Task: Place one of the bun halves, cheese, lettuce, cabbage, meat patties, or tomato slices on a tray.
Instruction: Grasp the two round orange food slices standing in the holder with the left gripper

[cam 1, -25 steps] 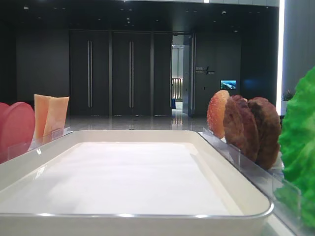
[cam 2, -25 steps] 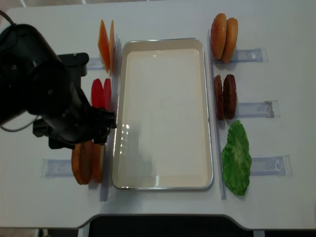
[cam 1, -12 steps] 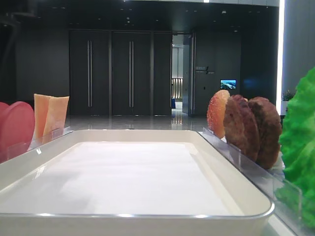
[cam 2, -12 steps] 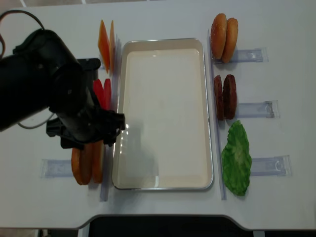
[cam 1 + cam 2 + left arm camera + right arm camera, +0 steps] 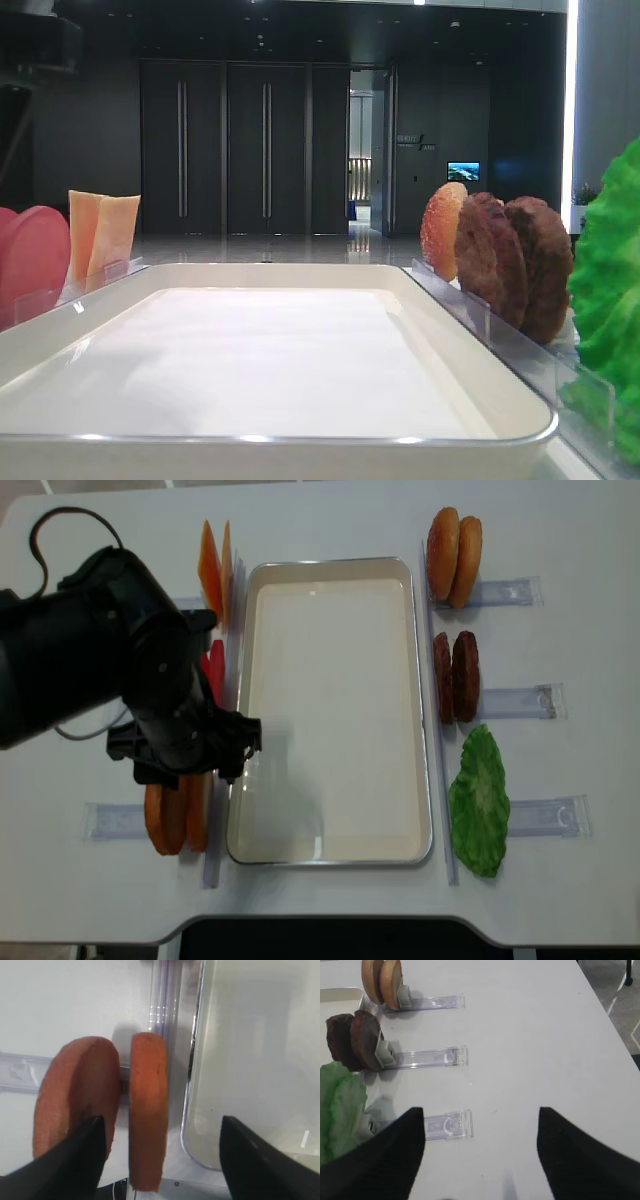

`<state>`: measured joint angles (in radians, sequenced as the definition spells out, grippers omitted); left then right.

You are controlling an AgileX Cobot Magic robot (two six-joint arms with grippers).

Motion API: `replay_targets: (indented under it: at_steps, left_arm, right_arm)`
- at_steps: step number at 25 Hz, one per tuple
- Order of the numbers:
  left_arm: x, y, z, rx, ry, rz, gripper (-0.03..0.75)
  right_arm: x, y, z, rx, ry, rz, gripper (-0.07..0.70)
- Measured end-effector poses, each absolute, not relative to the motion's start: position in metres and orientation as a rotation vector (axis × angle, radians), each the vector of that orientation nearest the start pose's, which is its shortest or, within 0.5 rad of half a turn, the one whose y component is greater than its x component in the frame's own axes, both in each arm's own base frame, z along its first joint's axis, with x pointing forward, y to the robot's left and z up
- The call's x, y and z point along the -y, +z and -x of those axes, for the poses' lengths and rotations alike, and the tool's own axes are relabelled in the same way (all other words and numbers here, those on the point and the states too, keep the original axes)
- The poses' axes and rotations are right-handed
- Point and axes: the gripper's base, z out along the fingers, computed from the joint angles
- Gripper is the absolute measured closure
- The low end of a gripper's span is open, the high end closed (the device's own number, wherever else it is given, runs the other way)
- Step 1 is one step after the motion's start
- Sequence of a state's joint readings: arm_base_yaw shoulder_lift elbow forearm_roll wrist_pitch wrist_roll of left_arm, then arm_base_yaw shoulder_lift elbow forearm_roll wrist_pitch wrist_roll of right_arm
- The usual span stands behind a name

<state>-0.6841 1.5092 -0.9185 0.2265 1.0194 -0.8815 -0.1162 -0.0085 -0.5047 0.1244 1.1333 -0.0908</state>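
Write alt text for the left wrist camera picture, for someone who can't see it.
Two orange-brown bun halves stand on edge side by side in a clear holder on a white table, just left of the white tray, whose visible part is bare. The left tool hangs open above them, one dark finger at each lower corner of the picture, touching nothing.

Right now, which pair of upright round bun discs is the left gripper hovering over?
The orange-brown pair left of the white tray, at its near corner; the golden pair stands far across, right of the tray.
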Motion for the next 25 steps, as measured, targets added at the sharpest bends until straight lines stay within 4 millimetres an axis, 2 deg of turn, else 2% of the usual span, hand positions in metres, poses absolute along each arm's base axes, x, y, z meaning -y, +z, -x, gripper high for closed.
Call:
replay_targets:
  at_steps: [15,18,25]
  left_arm:
    - [0.149,0.203,-0.210,-3.038,0.252,0.094,0.191]
    - [0.148,0.203,-0.209,-3.049,0.279,0.095,0.242]
    - [0.146,0.203,-0.208,-3.059,0.313,0.062,0.421]
  right_arm:
    - [-0.011,0.273,0.009,-2.097,0.025,-0.014,0.174]
    - [-0.011,0.273,0.009,-2.097,0.025,-0.014,0.174]
    - [-0.011,0.273,0.009,-2.097,0.025,-0.014,0.174]
